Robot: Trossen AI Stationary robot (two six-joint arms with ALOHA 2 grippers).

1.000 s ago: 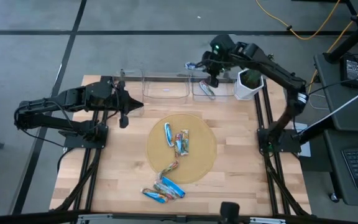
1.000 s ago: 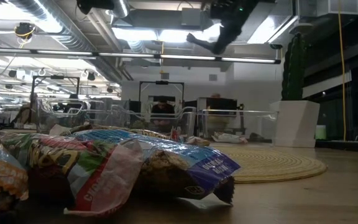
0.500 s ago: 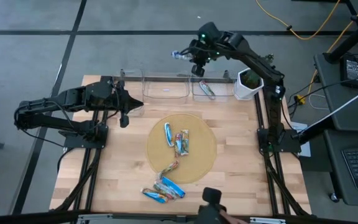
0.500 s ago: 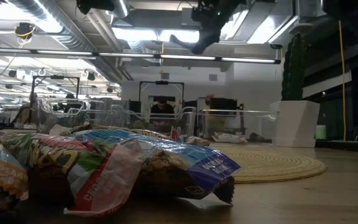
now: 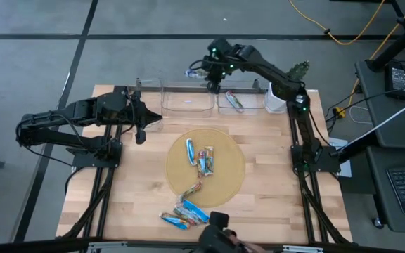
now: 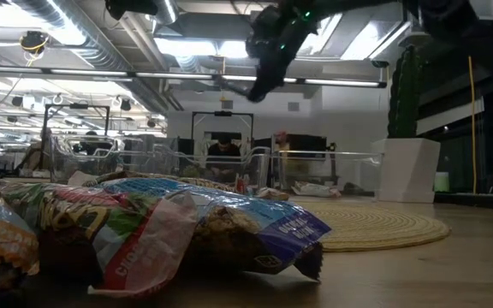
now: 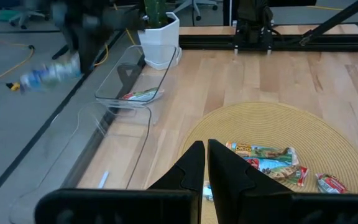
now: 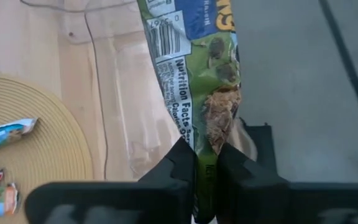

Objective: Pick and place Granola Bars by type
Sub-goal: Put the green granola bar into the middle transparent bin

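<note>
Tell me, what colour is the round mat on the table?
The round mat is tan, like straw, woven in rings. The high view shows it best.

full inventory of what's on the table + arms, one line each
Round mat: one, tan, woven, table centre.
Granola bars on the mat: about four, blue and multicoloured, three near its middle, one at its near edge.
Granola bars off the mat: a small pile, blue and multicoloured, near table edge.
Clear bins: two seen clearly, far edge; the right one holds one bar.
White pot: one, holding a green plant, far right corner.
Left gripper: shut, empty, beside the left bin.
Right gripper: shut on a green and blue granola bar, raised near the bins' far side.
</note>
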